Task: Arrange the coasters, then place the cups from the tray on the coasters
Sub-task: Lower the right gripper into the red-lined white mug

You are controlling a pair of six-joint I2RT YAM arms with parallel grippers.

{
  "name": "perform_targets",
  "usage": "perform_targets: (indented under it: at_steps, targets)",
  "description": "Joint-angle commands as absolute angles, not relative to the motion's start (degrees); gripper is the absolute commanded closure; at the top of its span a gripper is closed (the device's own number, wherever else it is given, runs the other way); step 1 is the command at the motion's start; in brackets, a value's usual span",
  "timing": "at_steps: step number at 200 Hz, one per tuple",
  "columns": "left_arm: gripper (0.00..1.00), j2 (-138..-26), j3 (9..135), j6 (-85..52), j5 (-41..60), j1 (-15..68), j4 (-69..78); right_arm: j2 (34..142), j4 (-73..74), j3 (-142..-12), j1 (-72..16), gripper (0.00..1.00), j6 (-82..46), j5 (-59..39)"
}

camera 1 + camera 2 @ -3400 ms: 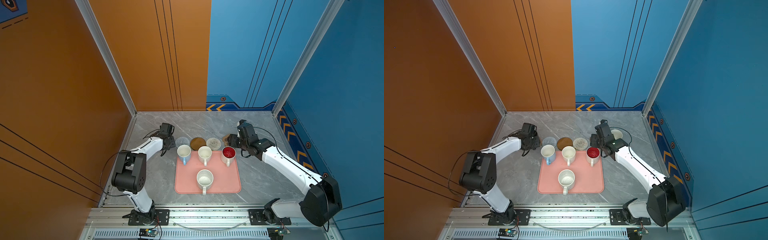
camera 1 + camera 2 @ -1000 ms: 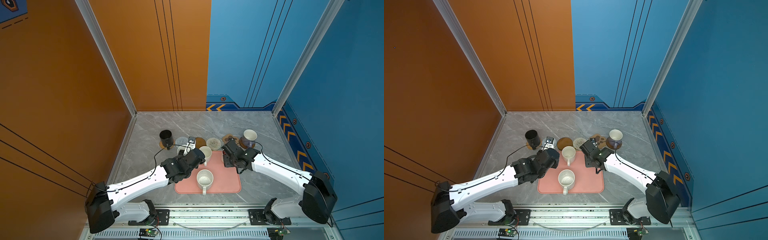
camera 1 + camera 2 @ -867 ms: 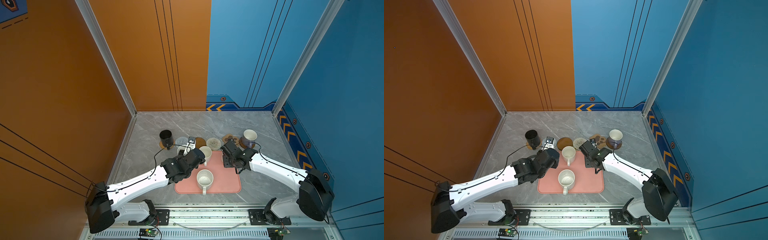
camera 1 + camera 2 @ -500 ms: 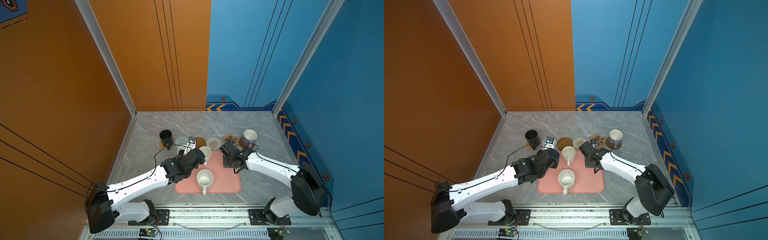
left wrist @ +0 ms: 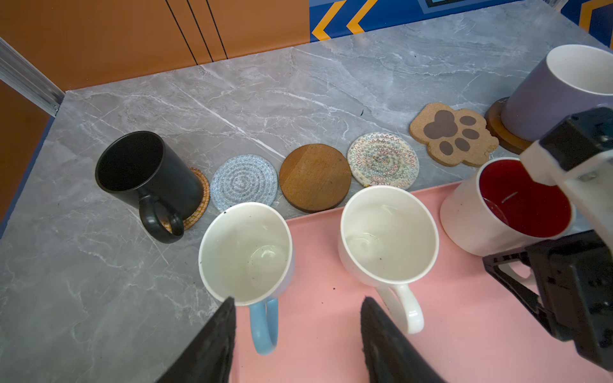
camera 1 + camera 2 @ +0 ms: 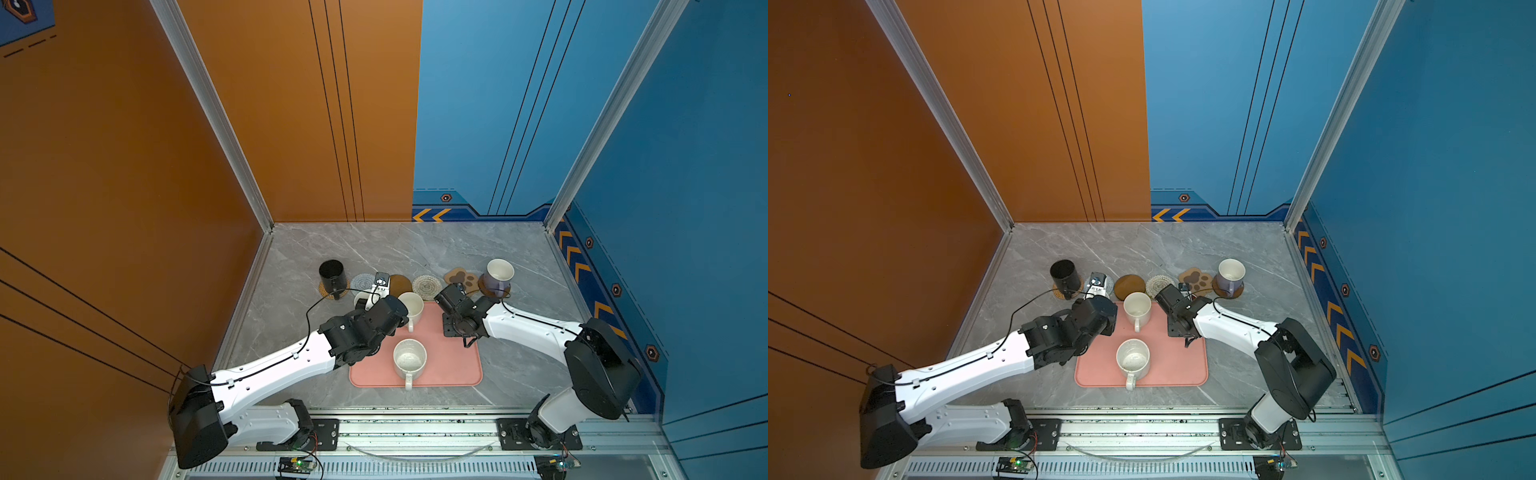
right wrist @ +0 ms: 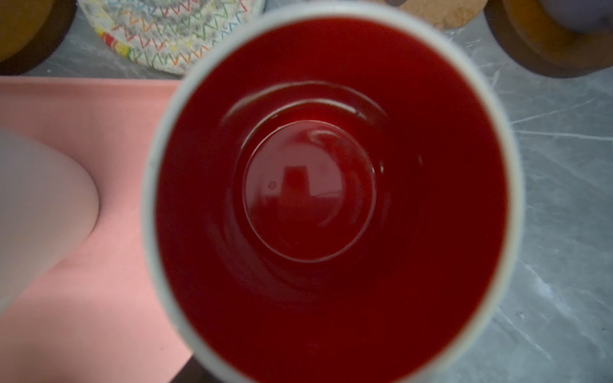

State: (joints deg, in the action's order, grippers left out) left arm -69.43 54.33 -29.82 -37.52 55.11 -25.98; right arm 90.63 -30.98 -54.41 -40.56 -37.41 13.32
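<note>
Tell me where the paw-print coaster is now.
In both top views the paw-print coaster lies on the table, right of centre, between the colourful woven coaster and the lavender mug.

In both top views the right arm (image 6: 528,328) hides the red-lined mug (image 7: 331,199), whose blurred rim runs off the right wrist view's edge. The left arm (image 6: 282,370) covers most of the light blue mug (image 5: 245,252) there. The black mug (image 5: 146,179) hides most of the orange coaster (image 5: 200,199).

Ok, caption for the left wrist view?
Left gripper open, framing the light blue mug handle at the pink tray edge; black mug and lavender mug stand on coasters.
</note>
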Motion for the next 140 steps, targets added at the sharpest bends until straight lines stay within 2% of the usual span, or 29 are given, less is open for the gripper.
perform_targets:
  at_steps: [1,73,140]
  targets:
    - [0.39,-68.53,53.42,-29.8,-38.19,54.41,-26.72,91.53,-30.5,-54.29,-38.72,0.53,-38.48,13.34]
    - [0.39,-67.19,52.41,-31.34,-38.6,53.57,-26.63,91.85,-30.5,-53.92,-37.97,0.57,-38.76,13.47]
    - [0.4,-66.54,51.93,-31.82,-38.19,53.32,-26.37,92.55,-30.5,-53.87,-37.97,0.71,-38.32,13.28]
